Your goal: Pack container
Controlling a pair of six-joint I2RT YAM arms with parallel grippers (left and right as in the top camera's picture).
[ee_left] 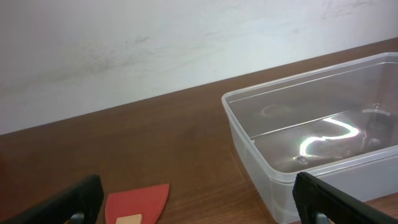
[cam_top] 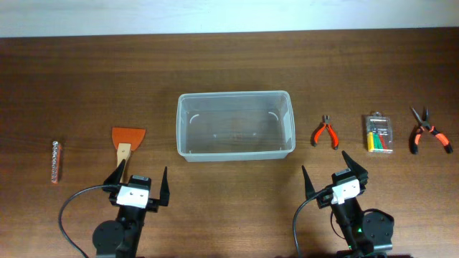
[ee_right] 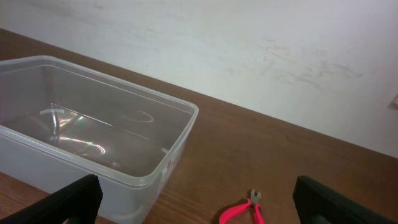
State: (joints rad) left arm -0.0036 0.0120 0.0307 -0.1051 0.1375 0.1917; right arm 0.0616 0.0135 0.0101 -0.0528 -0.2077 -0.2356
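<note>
I work at a dark brown wooden table (cam_top: 79, 79). Beyond its far edge I face a plain white wall (ee_left: 124, 43), faintly scuffed and evenly lit.

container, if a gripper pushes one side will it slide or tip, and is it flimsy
The container looks empty and thin-walled, so probably light. Wide and low, it would likely slide on the table rather than tip. Its walls may flex when pinched.

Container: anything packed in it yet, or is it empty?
Empty. The container shows only reflections and wood through its clear floor; scraper, small pliers and bit case lie outside it.
</note>
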